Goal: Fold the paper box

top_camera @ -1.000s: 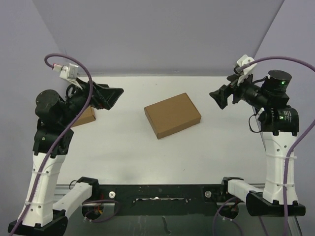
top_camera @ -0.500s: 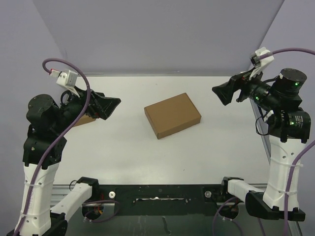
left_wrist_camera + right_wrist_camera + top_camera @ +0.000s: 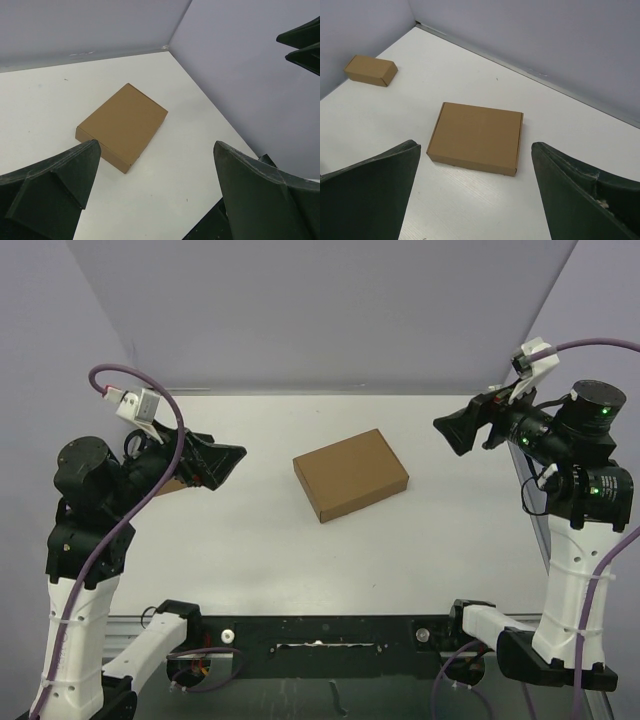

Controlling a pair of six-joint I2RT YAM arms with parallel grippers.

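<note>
The paper box (image 3: pixel 351 474) lies closed and flat in the middle of the white table. It also shows in the left wrist view (image 3: pixel 122 126) and in the right wrist view (image 3: pixel 476 137). My left gripper (image 3: pixel 232 460) is raised at the left, well apart from the box, open and empty. My right gripper (image 3: pixel 450 433) is raised at the right, also apart from the box, open and empty. In the left wrist view my left gripper (image 3: pixel 155 150) has its jaws wide apart. In the right wrist view my right gripper (image 3: pixel 475 150) also has its jaws wide apart.
A much smaller brown cardboard box (image 3: pixel 371 70) lies at the far left of the table, partly hidden behind my left arm in the top view (image 3: pixel 176 481). Grey walls close the table at the back and both sides.
The right arm has lifted slightly and the left arm has shifted a little at about the same height over the last second. The paper box has not moved.
</note>
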